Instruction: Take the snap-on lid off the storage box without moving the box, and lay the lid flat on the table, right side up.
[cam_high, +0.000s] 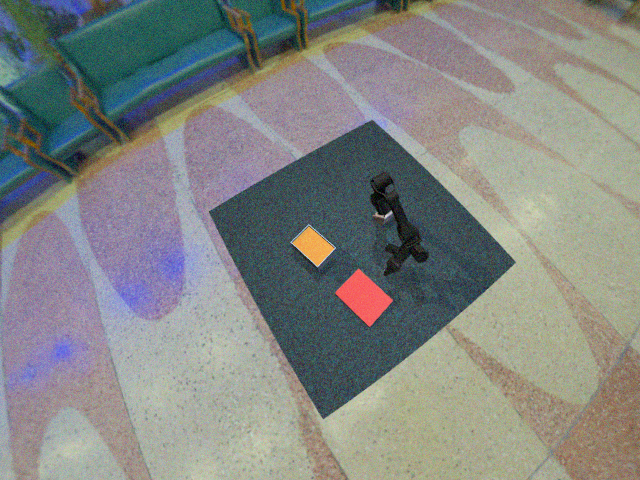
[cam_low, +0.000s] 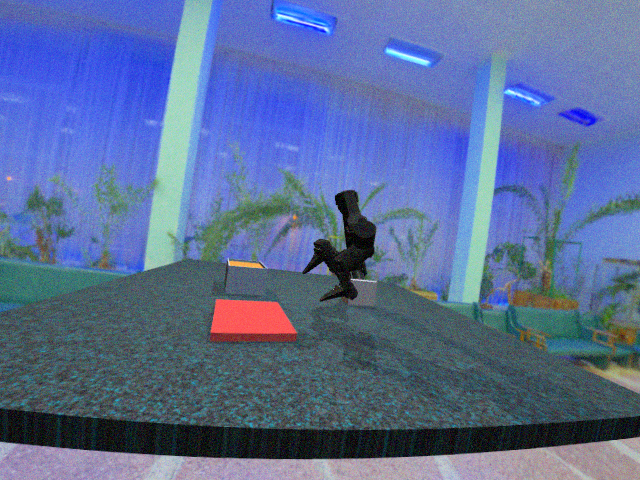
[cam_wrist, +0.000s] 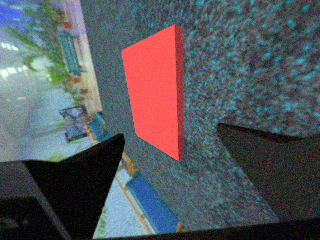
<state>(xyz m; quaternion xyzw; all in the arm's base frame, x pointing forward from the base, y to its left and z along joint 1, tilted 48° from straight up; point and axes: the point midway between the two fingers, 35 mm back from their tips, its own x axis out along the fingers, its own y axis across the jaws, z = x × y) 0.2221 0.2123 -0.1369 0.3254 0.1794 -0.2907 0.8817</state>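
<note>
The red lid (cam_high: 363, 296) (cam_low: 251, 320) (cam_wrist: 155, 90) lies flat on the dark table, apart from the box. The storage box (cam_high: 313, 245) (cam_low: 244, 279) stands open with an orange inside and a pale rim, behind and to the left of the lid. My gripper (cam_high: 393, 259) (cam_low: 323, 281) (cam_wrist: 170, 132) is open and empty. It hangs a little above the table, off to the right of the lid, with both black fingers clear of it.
The dark speckled table (cam_high: 330, 351) (cam_low: 155, 382) ends in straight edges on all sides. The arm's pale base block (cam_high: 383, 217) (cam_low: 363, 292) stands behind the gripper. Green benches (cam_high: 149, 56) line the far floor.
</note>
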